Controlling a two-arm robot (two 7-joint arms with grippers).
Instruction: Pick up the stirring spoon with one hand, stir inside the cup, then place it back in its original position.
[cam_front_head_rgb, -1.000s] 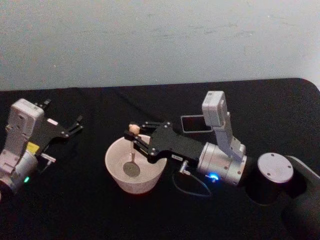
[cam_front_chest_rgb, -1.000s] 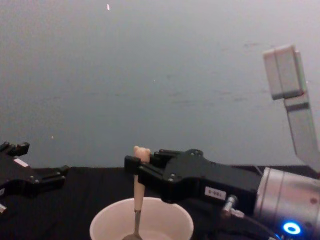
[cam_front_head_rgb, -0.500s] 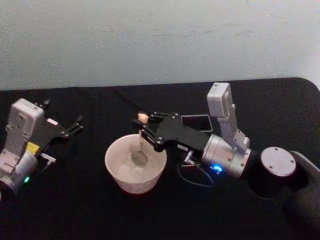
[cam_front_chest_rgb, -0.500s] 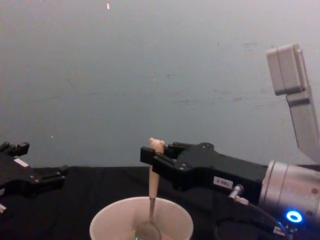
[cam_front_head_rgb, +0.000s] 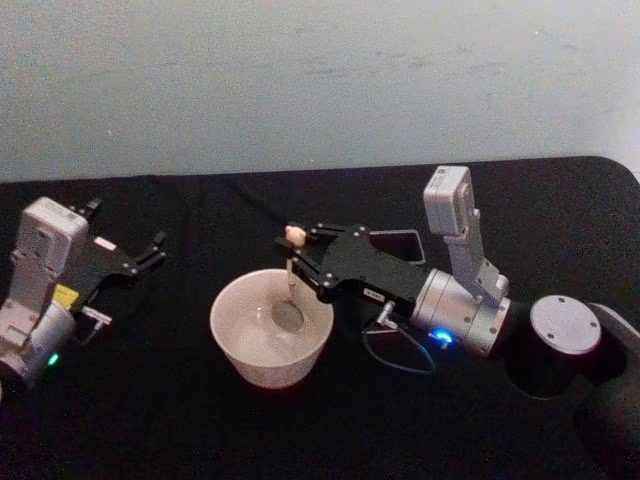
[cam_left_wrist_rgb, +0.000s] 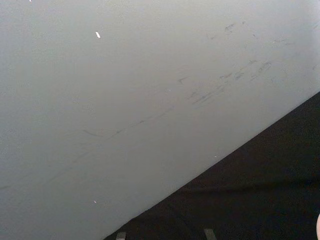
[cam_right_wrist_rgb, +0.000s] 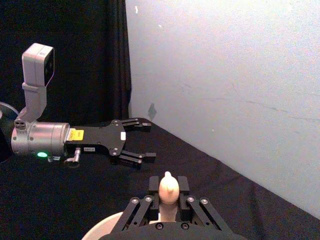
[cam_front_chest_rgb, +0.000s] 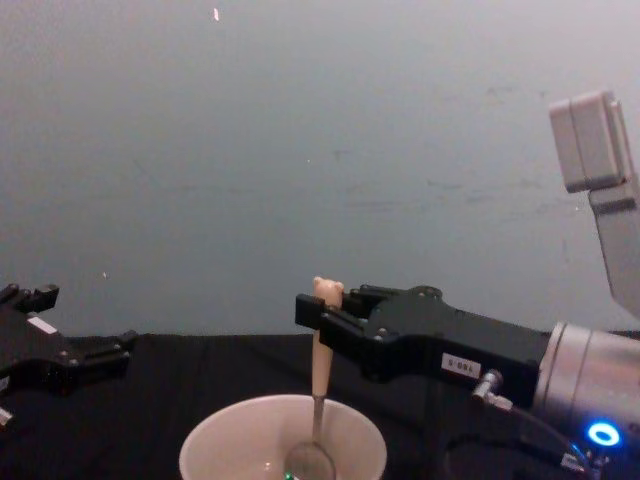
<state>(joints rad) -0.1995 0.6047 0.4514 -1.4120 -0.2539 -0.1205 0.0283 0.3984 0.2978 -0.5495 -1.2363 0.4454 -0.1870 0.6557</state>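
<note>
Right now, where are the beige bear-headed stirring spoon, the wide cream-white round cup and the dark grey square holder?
beige stirring spoon (cam_front_chest_rgb: 319, 368), chest view, on its handle.
cream-white round cup (cam_front_head_rgb: 265, 368), head view, on its front wall.
dark grey square holder (cam_front_head_rgb: 404, 244), head view, on its open top.

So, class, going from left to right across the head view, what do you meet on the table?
left gripper, open → cup, where the right gripper holds the spoon → holder

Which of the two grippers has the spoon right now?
The right gripper, shut on the stirring spoon with its bowl in the cup; the left gripper is open, empty, far left.
</note>
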